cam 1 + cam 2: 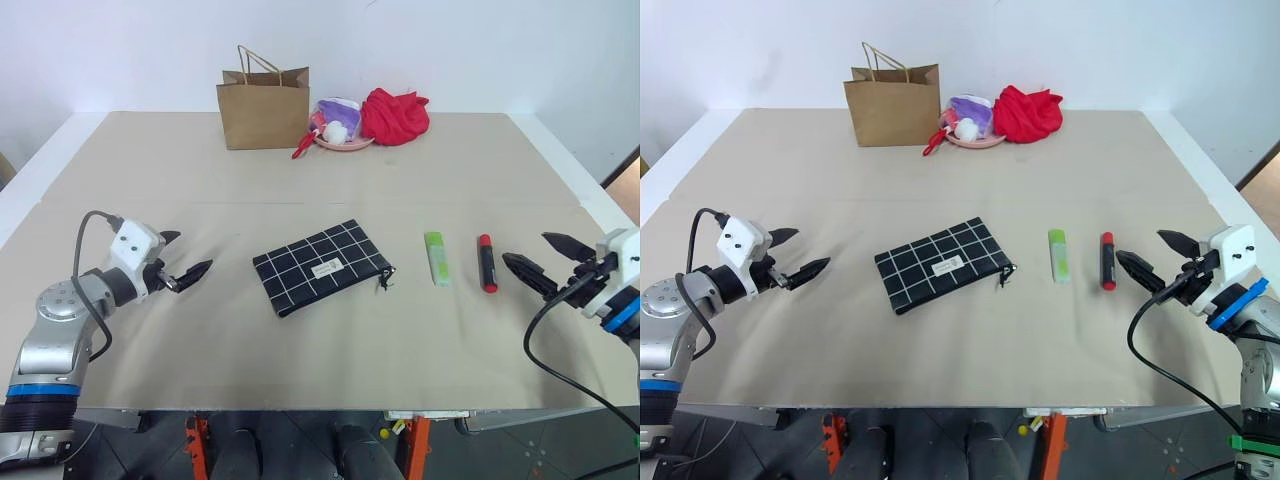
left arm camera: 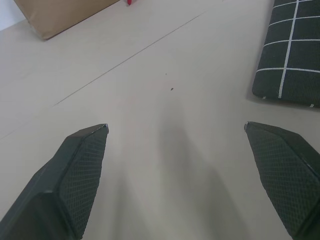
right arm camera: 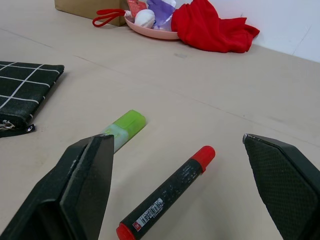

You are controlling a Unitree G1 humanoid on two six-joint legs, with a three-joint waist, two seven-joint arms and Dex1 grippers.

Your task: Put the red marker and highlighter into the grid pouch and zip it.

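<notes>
The grid pouch (image 1: pixel 322 265) lies flat at the table's middle, black with white lines, its zipper pull at the right end. To its right lie the light green highlighter (image 1: pixel 436 258) and then the red marker (image 1: pixel 487 263), side by side and a little apart. My right gripper (image 1: pixel 537 258) hovers open just right of the marker, which lies ahead of its spread fingers (image 3: pixel 85 190) in the right wrist view beside the highlighter (image 3: pixel 124 129). My left gripper (image 1: pixel 184 256) stands open left of the pouch, well apart from it, holding nothing.
A brown paper bag (image 1: pixel 264 108) stands at the back of the table. Beside it sit a pink plate (image 1: pixel 343 143) with small items and a crumpled red cloth (image 1: pixel 395 115). Bare tabletop (image 1: pixel 150 180) surrounds the pouch and pens.
</notes>
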